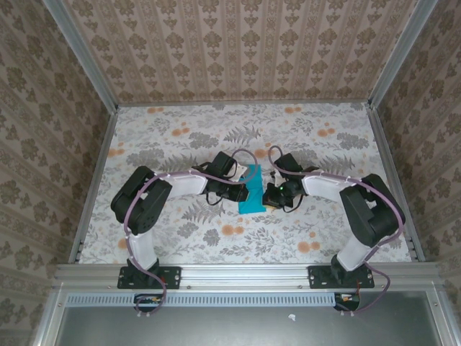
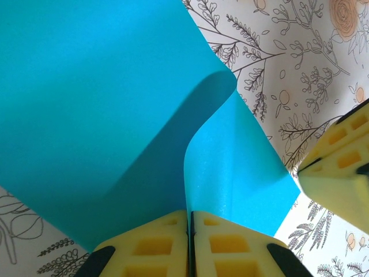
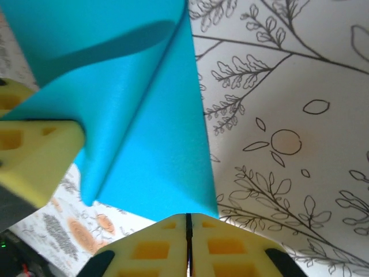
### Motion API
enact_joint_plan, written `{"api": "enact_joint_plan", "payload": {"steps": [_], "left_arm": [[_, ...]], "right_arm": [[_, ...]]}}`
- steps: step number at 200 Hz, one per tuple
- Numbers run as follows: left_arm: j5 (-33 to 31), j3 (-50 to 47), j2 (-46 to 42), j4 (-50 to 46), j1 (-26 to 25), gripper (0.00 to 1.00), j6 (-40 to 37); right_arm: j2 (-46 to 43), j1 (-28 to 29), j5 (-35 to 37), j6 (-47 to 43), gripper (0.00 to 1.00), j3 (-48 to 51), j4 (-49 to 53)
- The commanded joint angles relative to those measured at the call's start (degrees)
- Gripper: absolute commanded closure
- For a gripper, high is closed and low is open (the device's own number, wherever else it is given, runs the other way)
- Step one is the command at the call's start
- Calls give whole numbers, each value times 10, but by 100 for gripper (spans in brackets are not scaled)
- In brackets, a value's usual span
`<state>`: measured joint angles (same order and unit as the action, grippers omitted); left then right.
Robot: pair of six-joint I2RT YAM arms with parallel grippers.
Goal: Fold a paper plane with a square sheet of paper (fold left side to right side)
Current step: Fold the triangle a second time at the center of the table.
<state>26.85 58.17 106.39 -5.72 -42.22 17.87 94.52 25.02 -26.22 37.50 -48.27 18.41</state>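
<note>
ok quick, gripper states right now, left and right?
left gripper: closed, pinching the blue paper.
right gripper: closed at the blue paper's edge; cannot tell if it grips it.

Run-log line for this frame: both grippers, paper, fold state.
left gripper: shut on square sheet of paper, flap lifted | right gripper: shut at sheet edge, grip unclear | fold: curved over, not creased

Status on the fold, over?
Left hand shut on blue paper sheet, flap lifted mid-fold. Right hand shut at sheet's edge, grip unclear. Nothing blocking.
</note>
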Motion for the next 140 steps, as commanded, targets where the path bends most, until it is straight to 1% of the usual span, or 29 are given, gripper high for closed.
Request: {"api": "enact_joint_plan", "payload": {"steps": [1,36,47,97,140], "left_arm": [[13,5,-18,5,-7,90,-10],[15,-1,-29,13,-9,90,-4],[14,-3,-34,15,-9,90,-3],[12,-3,-41,13,-9,89,-3],[9,-3,-40,10,-10,86,-4]], "right_arm": [[-17,-10,-37,19,86,22,-58],[3,-15,-67,88,68,42,-160],[8,-15,-68,102,65,42,-172],[29,-13,-54,135,63,36,-194],[48,-10,-29,138,63,19,-161]]}}
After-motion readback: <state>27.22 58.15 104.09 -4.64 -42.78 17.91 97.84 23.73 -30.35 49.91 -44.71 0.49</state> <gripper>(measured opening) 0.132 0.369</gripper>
